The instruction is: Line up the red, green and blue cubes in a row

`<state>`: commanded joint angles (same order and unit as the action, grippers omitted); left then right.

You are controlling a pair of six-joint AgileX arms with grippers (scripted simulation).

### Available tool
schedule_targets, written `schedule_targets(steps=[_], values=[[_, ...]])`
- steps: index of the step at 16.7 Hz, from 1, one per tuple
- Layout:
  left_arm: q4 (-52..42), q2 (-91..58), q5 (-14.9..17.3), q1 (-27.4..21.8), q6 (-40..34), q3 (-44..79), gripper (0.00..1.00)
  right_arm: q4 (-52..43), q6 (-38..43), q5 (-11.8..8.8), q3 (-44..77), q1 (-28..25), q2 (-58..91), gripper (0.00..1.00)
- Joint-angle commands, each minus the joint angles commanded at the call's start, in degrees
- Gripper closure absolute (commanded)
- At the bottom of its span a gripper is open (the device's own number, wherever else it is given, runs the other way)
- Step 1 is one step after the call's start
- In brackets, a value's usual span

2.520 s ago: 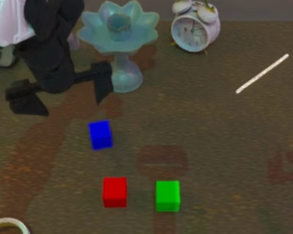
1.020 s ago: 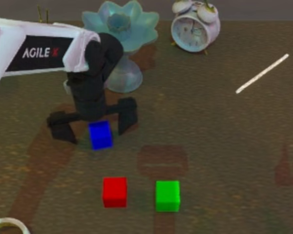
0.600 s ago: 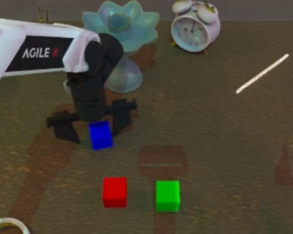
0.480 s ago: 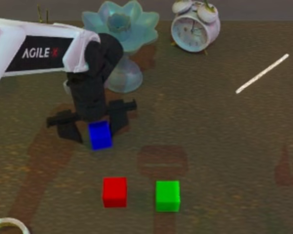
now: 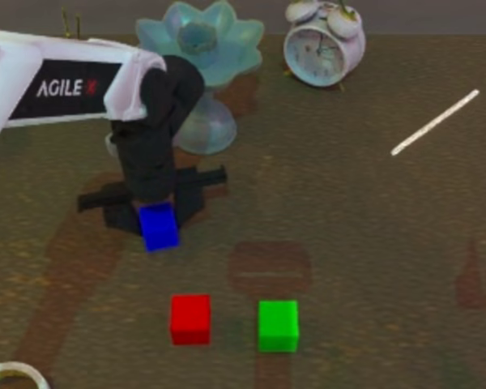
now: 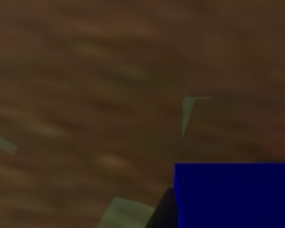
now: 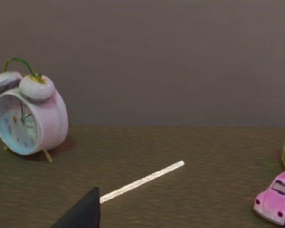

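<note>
Change: the left gripper (image 5: 155,203) has drawn its fingers in since half a second ago and now pinches the blue cube (image 5: 159,227), which has shifted slightly left.
Red cube (image 5: 190,318): unmoved, on the table below the blue one.
Green cube (image 5: 278,325): unmoved, near the red cube's right, apart from it.
Right gripper: only a dark fingertip shows in its wrist view; cannot tell its state.
Surface: mottled brown table (image 5: 348,243); alarm clock (image 5: 322,44), pale blue flower-shaped stand (image 5: 198,61) and white stick (image 5: 434,122) along the far side.
Room: plain dull wall (image 7: 156,57) behind; pink toy car (image 7: 277,197) at the table's right.
</note>
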<state>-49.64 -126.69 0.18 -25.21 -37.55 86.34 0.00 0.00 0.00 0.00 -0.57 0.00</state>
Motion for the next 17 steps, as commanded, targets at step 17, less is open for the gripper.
schedule_targets(steps=[17], values=[[-14.1, 5.9, -0.3, 1.2, 0.2, 8.6, 1.00, 0.0, 0.0, 0.0, 0.0, 0.0, 0.0, 0.00]])
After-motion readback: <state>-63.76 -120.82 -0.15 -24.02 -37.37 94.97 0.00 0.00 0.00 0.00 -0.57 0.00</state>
